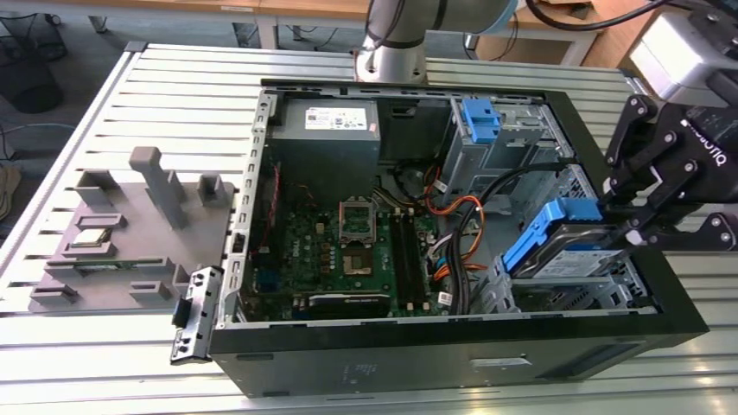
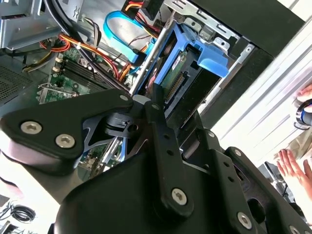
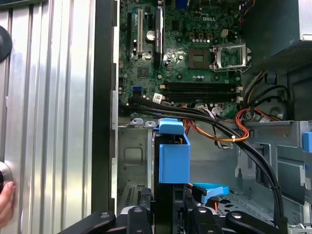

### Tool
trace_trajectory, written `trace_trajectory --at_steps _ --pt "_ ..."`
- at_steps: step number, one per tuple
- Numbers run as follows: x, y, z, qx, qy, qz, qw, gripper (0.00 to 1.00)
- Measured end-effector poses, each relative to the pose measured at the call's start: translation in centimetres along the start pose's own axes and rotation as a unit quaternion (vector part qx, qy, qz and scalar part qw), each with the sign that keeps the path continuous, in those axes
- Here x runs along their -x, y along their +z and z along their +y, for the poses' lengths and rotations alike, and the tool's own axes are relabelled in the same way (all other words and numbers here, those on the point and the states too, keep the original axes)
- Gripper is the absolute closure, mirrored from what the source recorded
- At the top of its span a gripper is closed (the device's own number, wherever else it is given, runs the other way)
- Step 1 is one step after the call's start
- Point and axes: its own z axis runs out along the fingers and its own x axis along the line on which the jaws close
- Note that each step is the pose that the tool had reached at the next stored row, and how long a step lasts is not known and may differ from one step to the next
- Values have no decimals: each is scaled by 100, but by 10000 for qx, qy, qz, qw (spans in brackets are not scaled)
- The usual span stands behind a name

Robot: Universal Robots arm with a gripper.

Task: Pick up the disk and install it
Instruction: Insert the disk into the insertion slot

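Note:
The disk (image 1: 568,239) is a silver drive in a blue plastic carrier. It stands upright in the metal drive cage (image 1: 571,285) at the near right corner of the open computer case (image 1: 461,359). My gripper (image 1: 628,226) is shut on the disk's outer end, coming in from the exterior view's right. In the first wrist view the blue carrier (image 3: 173,158) stands edge-on between my fingers (image 3: 139,212). The second wrist view shows the disk (image 2: 181,66) beyond my gripper (image 2: 148,100), its underside and connector facing the camera.
A motherboard (image 1: 346,242) fills the case floor, crossed by black and orange cables (image 1: 461,216). At the back sit a grey power supply (image 1: 328,121) and another blue caddy (image 1: 479,117). A grey fixture block (image 1: 127,225) is at the left. A person's hand (image 2: 292,165) rests nearby.

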Motion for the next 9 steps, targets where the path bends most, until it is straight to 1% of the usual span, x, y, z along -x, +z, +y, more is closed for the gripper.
trace_trajectory --at_steps 9 --pt "-13 162 -11 0 0 0 10000 65"
